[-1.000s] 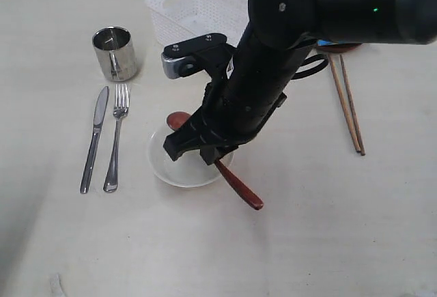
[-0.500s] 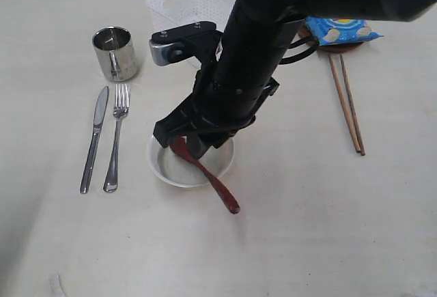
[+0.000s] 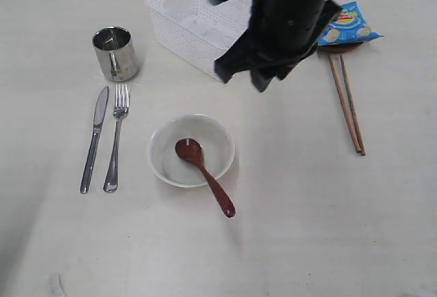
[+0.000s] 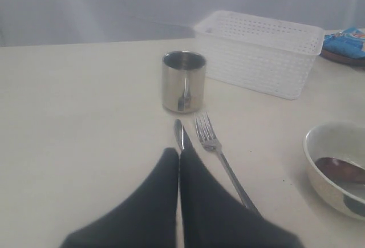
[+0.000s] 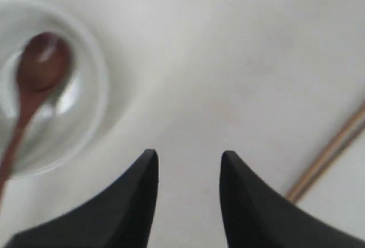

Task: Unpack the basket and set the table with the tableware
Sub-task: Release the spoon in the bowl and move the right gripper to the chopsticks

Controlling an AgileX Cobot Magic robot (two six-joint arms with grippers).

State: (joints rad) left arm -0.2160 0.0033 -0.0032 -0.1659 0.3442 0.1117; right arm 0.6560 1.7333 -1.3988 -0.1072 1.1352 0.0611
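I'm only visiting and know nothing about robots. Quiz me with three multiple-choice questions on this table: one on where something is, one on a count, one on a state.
1. Where does the spoon head rest?
A. inside the bowl
B. on a napkin
C. in a drawer

2. How many chopsticks are laid out?
A. one
B. two
C. four

3. How does the right gripper stand?
A. shut on the spoon
B. shut on nothing
C. open and empty

Answers:
1 A, its dark head lies in the bowl, handle over the rim.
2 B, two brown sticks lie side by side.
3 C, its fingers stand apart with nothing between them.
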